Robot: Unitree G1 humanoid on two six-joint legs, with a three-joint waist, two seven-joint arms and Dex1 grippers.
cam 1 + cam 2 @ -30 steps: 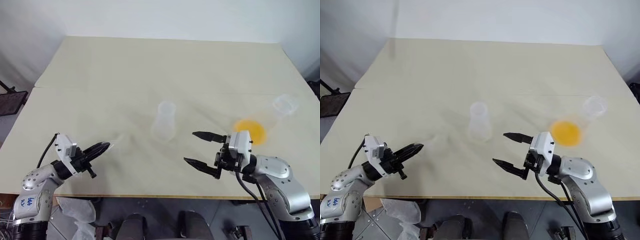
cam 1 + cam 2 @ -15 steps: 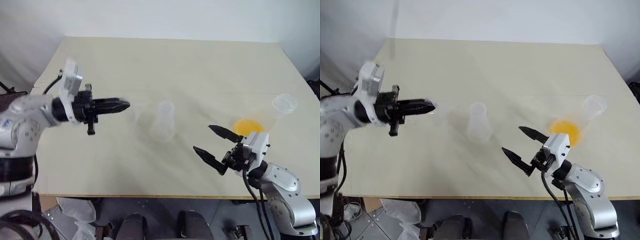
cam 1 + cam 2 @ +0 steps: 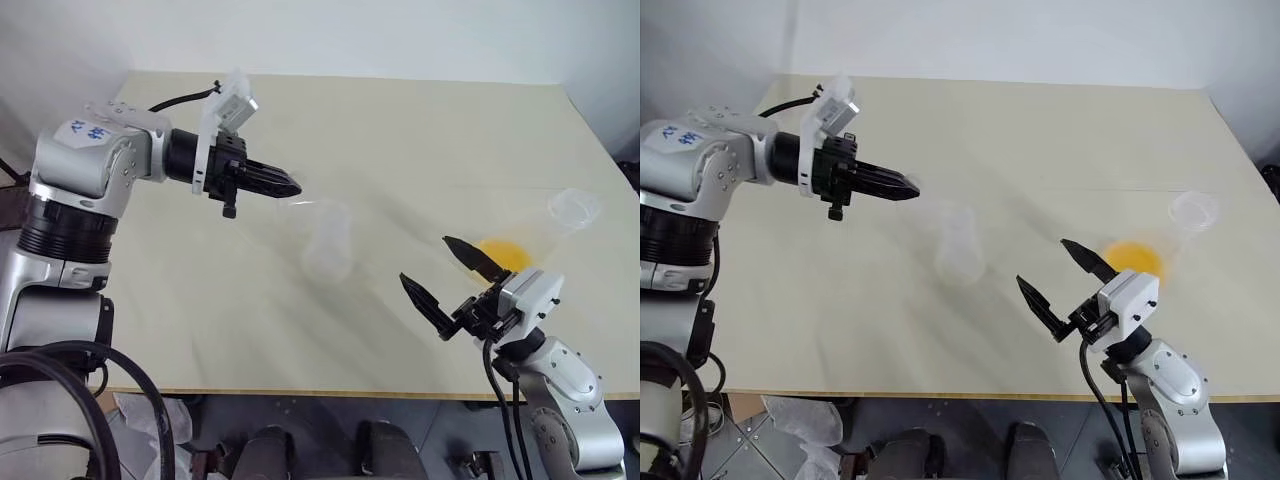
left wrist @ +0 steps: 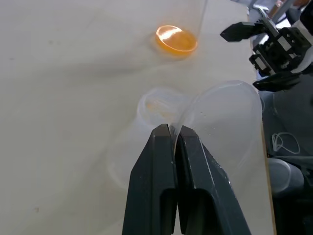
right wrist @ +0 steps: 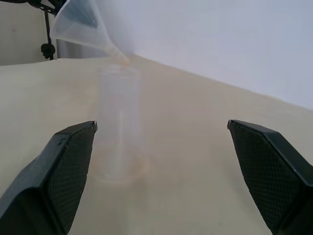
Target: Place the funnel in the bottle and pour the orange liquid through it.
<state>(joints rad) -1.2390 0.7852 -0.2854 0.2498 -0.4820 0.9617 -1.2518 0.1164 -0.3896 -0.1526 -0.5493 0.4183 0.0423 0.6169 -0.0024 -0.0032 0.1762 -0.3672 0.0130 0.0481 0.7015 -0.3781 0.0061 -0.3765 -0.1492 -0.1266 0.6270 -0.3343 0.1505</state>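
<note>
Left wrist view shows the left tool (image 4: 174, 131) pinching the funnel (image 4: 222, 122) rim just left of the bottle (image 3: 328, 238) mid-tabletop; right tool (image 3: 443, 272) gapes wide; best centre the spout, then lower gently.

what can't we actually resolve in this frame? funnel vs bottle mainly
- Clear plastic funnel, pinched by its rim in the shut left gripper: its spout tip blurs out in the right wrist view, so its position against the mouth of the clear flask-shaped bottle is unreadable.
- Head views: the funnel is too faint to trace.
- Orange liquid: its clear container's wall is barely traceable.
</note>
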